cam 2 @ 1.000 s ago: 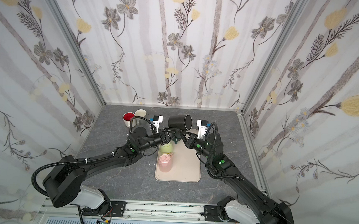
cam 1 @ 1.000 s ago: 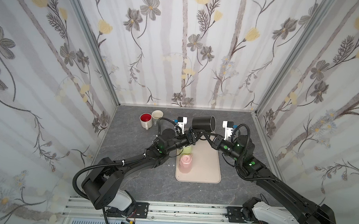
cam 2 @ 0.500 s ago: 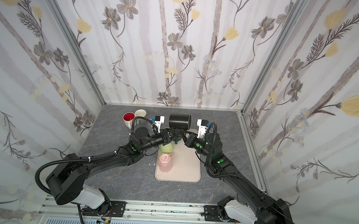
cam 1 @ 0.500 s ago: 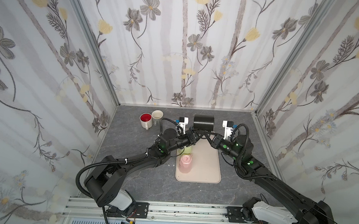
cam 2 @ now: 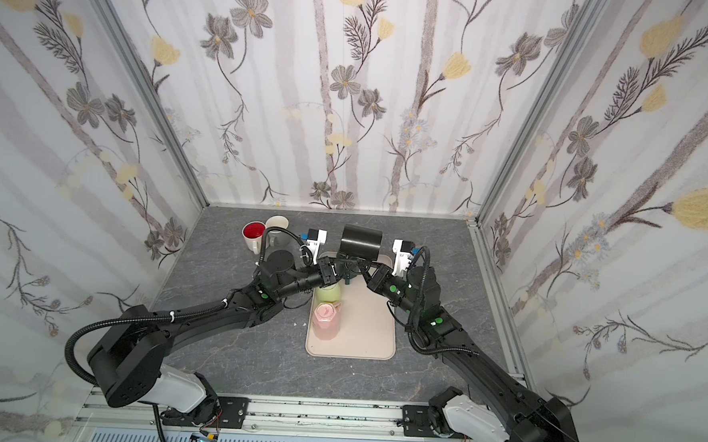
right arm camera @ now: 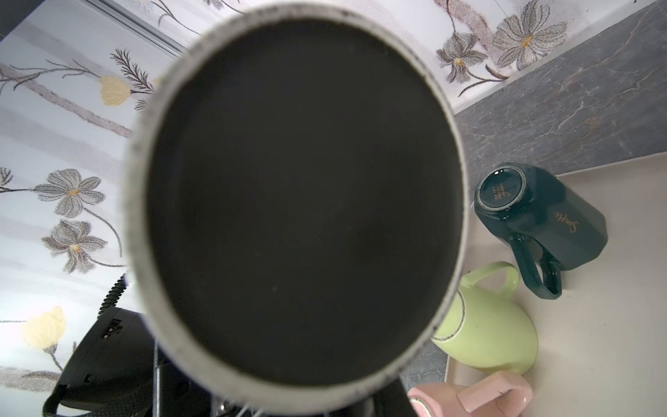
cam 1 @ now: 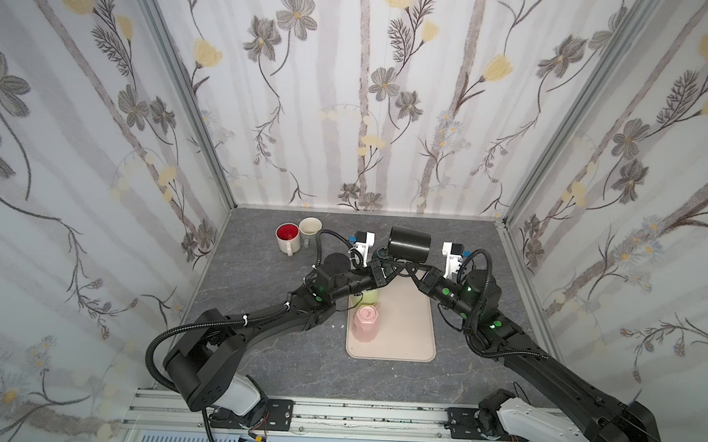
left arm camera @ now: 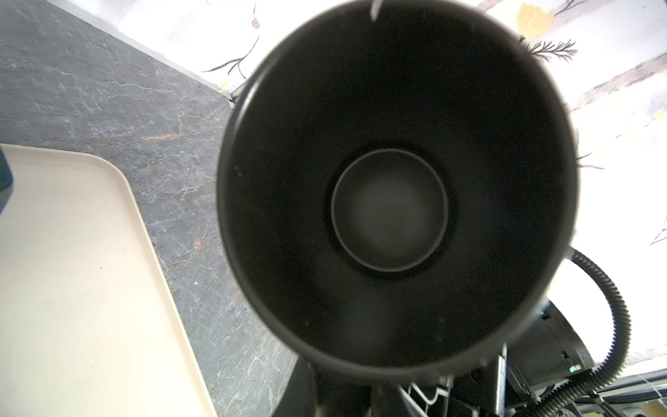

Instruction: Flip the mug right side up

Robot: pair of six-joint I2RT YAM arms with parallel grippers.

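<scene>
1. The right gripper (cam 1: 399, 267) is pinched narrow just under the black mug (cam 1: 409, 243) and carries it from below. It seems to have the handle, though the fingers hide that spot in both top views.
2. The left gripper (cam 1: 381, 266) reaches in from the opposite side and meets the right one nearly tip to tip beneath the mug. I cannot tell whether its jaws are clamped on anything.
3. The black mug hangs in the air on its side, above the far end of the tray (cam 1: 410, 337), and only the grippers touch it. The left wrist view looks straight into its open mouth and the right wrist view is filled by its flat base. So the mouth faces the left arm and the base faces the right arm.
4. Three more mugs sit on the tray along its left side, base up. The dark green mug (right arm camera: 541, 220) is farthest back, the light green mug (cam 1: 368, 299) is in the middle and partly under the left arm, and the pink mug (cam 1: 365, 323) is nearest.
5. On the grey table (cam 1: 254, 350), near the far-left corner and well apart from the tray, stand two upright mugs that touch each other. One is a white mug with a red inside (cam 1: 287, 237) and the other is a cream mug (cam 1: 310, 228).
</scene>
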